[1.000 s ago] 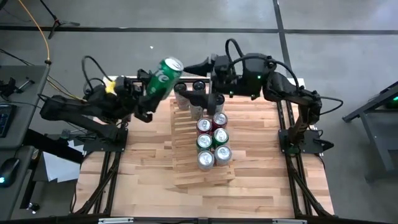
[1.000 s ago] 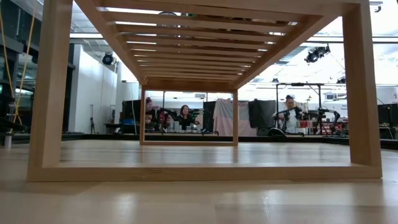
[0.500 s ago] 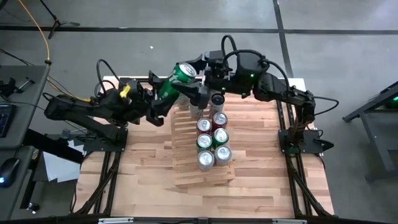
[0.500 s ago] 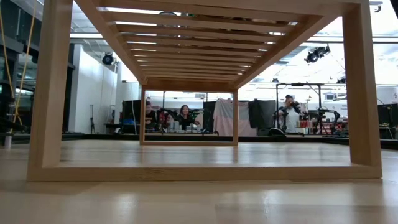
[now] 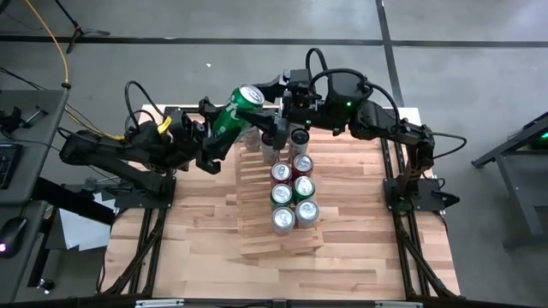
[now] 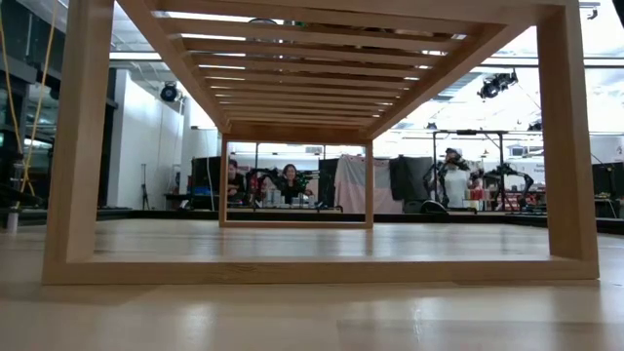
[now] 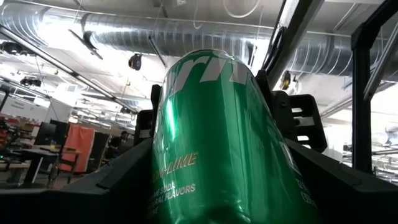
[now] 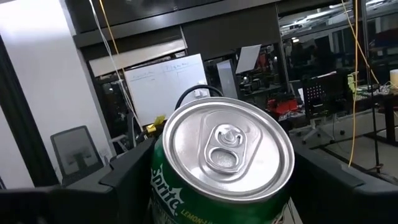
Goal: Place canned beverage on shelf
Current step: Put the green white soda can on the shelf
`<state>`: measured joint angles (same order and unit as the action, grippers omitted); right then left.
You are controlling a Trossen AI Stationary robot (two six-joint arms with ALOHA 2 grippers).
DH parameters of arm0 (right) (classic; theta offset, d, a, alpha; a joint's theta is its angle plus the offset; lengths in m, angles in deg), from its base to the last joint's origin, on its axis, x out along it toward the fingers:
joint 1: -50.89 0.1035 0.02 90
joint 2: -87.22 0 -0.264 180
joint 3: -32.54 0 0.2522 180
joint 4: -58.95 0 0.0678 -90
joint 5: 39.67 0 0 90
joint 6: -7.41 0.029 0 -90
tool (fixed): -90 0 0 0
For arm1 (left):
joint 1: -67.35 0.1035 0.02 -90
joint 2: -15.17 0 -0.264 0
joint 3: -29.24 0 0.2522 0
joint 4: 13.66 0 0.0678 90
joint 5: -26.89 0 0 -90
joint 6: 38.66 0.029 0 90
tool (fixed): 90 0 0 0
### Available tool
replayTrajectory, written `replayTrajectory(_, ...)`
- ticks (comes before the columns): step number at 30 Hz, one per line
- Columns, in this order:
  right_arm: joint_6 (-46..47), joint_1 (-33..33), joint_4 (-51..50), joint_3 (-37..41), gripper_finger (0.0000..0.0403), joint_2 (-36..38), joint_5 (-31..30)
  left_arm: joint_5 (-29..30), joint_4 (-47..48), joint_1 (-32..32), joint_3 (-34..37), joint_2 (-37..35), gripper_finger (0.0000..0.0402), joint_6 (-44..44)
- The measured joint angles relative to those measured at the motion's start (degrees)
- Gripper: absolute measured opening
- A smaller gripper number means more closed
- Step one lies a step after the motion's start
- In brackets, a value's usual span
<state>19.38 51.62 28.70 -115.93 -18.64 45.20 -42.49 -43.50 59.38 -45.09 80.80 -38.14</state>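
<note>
A green Sprite can (image 5: 235, 111) is in the air over the table's far edge, tilted, its silver top (image 8: 227, 149) toward the right arm. My left gripper (image 5: 224, 128) is shut on it. My right gripper (image 5: 264, 104) is at it too, with one finger on either side of the can's top end. The shelf (image 5: 257, 184), a pale slatted rack, lies on the tabletop near the middle and bears several upright cans (image 5: 294, 192). In the low view the shelf (image 6: 88, 146) shows as a wooden frame with slats overhead. My left gripper pinches the can's green side wall (image 7: 163, 168) between its two fingers (image 7: 118, 183), at the lower half of the can. The fingers come from the table's left and slant upward. The can is lifted clear of table and shelf, with its top tilted toward the far right. My right gripper has its fingers (image 8: 134, 174) close beside the can's top end; I cannot tell whether they touch it.
Pale cans (image 5: 297, 137) stand at the shelf's far end, just below my right gripper. The near part of the shelf's left half (image 5: 253, 201) is bare slats. Black frame rails (image 5: 145, 231) run along the table's left and right sides. People sit in the room behind the table (image 6: 290, 183).
My left gripper has carried the can toward the table's right edge and then a little way back, still tilted and clear of the shelf. My right gripper has come toward the table's left edge, up to the can's top end.
</note>
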Motion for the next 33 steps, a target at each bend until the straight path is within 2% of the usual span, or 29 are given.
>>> replayTrajectory(5, -0.46, 0.04, -0.36, 0.0, 0.0289, 0.06, -0.29, -0.07, 1.95, 0.02, -0.09, -0.47, 0.0294, -0.18)
replayTrajectory(9, -3.43, 0.09, -3.52, 0.11, 0.0289, 0.83, -0.55, 0.03, 11.76, 0.11, -0.11, -3.71, 0.0364, -0.44)
replayTrajectory(11, -4.52, 0.07, -5.06, -0.09, 0.0289, 1.65, -0.93, 0.98, 17.32, 0.1, -0.11, -6.29, 0.0385, -0.48)
replayTrajectory(15, -5.34, 0.38, -9.12, -0.29, 0.0289, 3.39, -0.69, 1.76, 26.85, 0.11, -0.06, -12.17, 0.0383, -1.39)
replayTrajectory(22, -8.15, 2.72, -17.59, 0.67, 0.0289, 3.02, -0.63, 4.41, 36.78, 0.09, -0.08, -22.17, 0.0386, -3.45)
replayTrajectory(26, -6.86, 3.97, -18.07, 6.1, 0.0289, 2.87, 1.33, 5.93, 38.82, 0.09, -0.04, -25.22, 0.0386, -5.7)
replayTrajectory(33, -2.85, 5.98, -7.0, 21.89, 0.0289, 2.69, 4.16, 5.62, 39.72, 0.09, -0.04, -26.48, 0.0387, -6.73)
